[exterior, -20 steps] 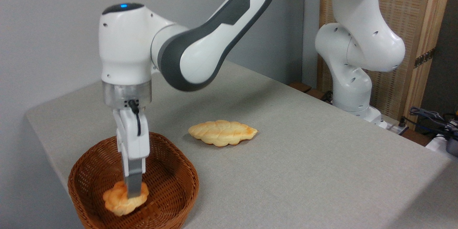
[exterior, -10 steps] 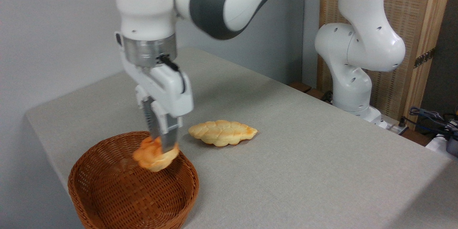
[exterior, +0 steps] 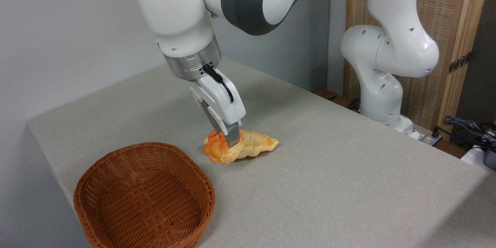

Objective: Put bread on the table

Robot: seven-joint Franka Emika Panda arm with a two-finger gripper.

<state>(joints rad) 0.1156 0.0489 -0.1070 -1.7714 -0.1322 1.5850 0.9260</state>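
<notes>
The bread (exterior: 220,152), a small golden-orange knotted bun, hangs in my gripper (exterior: 231,140), which is shut on it. It is held in front of the left end of a paler braided loaf (exterior: 259,144) and hides that end. Whether the bun touches the table (exterior: 329,170) cannot be told from this view. My gripper tilts down and to the right from the wrist. The far finger shows to the left of the near one, its tip behind the bun.
A brown wicker basket (exterior: 144,197) with nothing in it stands at the front left corner. The arm's white base (exterior: 381,89) rises at the back right edge. Cables (exterior: 469,130) lie off the table at the far right.
The gripper lifted the bun out of the basket and carried it right and back, over the tabletop, to the braided loaf's left end. The basket is now bare inside.
</notes>
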